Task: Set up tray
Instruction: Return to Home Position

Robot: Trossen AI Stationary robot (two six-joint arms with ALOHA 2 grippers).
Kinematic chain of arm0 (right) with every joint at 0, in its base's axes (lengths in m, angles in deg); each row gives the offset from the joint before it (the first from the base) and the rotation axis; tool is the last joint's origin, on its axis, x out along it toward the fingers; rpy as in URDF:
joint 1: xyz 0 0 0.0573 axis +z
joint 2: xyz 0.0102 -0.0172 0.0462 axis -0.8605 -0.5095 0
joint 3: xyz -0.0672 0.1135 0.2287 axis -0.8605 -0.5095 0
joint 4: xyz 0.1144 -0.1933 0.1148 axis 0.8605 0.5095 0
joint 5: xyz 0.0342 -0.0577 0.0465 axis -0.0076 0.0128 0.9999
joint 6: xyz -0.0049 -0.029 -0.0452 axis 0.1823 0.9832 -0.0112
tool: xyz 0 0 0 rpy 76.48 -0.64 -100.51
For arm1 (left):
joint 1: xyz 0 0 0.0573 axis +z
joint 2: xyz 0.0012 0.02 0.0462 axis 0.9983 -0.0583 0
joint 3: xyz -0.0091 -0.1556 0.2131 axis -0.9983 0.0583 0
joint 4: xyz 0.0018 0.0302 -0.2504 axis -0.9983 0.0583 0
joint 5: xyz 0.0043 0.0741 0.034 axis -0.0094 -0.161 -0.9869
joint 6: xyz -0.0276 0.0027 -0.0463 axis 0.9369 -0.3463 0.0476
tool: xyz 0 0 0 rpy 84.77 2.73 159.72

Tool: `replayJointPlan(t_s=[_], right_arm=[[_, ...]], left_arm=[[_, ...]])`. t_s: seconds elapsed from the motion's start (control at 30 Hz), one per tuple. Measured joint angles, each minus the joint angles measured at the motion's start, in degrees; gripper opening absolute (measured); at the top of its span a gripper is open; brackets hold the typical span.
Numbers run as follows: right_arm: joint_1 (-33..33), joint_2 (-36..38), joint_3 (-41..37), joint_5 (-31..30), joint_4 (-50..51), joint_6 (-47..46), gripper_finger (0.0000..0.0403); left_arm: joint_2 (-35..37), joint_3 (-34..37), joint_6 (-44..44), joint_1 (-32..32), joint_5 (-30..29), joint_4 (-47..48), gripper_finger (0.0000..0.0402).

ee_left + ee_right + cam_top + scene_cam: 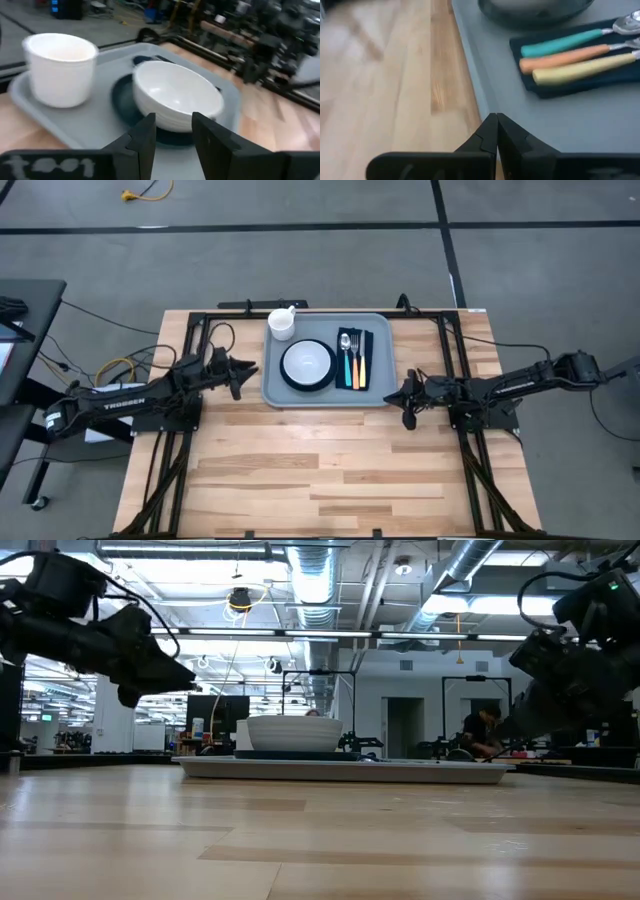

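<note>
– Jaws first: how are they seen to stand?
– Those of the left gripper (172,120) are spread a little, with a clear gap between them and nothing held. Those of the right gripper (496,117) are pressed together, tip to tip, on nothing.
– Where are the two grippers found?
– The left gripper is held just beside the left edge of the tray (320,398) and is pointed toward it. The right gripper is held at the tray's near right corner and is likewise pointed toward it. In the low view both are seen raised off the table (300,470).
– And the tray itself?
– It is laid flat at the far middle of the table, between the two arms. A white cup (282,322) is stood upright in its far left corner. A dark teal plate (286,378) is set left of centre, and a white bowl (307,362) is seated on it.
– What is placed right of the plate?
– A dark navy napkin (580,82) is spread there, on the tray. Three pieces of cutlery are laid on it side by side, handles toward the near edge: a teal-handled spoon (560,43) on the left, an orange-handled fork (565,56) in the middle, a yellow-handled knife (580,67) on the right.
</note>
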Motion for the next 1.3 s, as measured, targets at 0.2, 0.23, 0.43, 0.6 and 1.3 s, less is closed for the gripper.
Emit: replayJointPlan(t_s=[0.2, 0.23, 0.43, 0.6, 1.3], right_arm=[[0.5, -2.2, 0.0, 2.1, -13.3, 4.8, 0.0000], [1.1, -2.8, 0.0, 4.0, -16.2, 8.5, 0.0000], [4.4, -5.7, 0.0, 7.0, -22.4, 17.6, 0.0000], [5.0, -8.5, 0.0, 7.2, -22.2, 15.8, 0.0000], [4.8, -20.8, 0.0, 7.3, -21.7, 16.2, 0.0000]], left_arm=[[5.6, 0.1, -1.1, -11.2, -9.1, 4.5, 0.0114], [6.8, 0.1, -1.8, -13.4, -11.4, 5.1, 0.0114], [12.4, 0.2, -6.0, -25.6, -24.3, 8.1, 0.0114], [14.0, 0.2, -8.0, -30.7, -28.2, 10.1, 0.0114], [14.0, 0.2, -5.8, -31.9, -25.4, 13.1, 0.0114]])
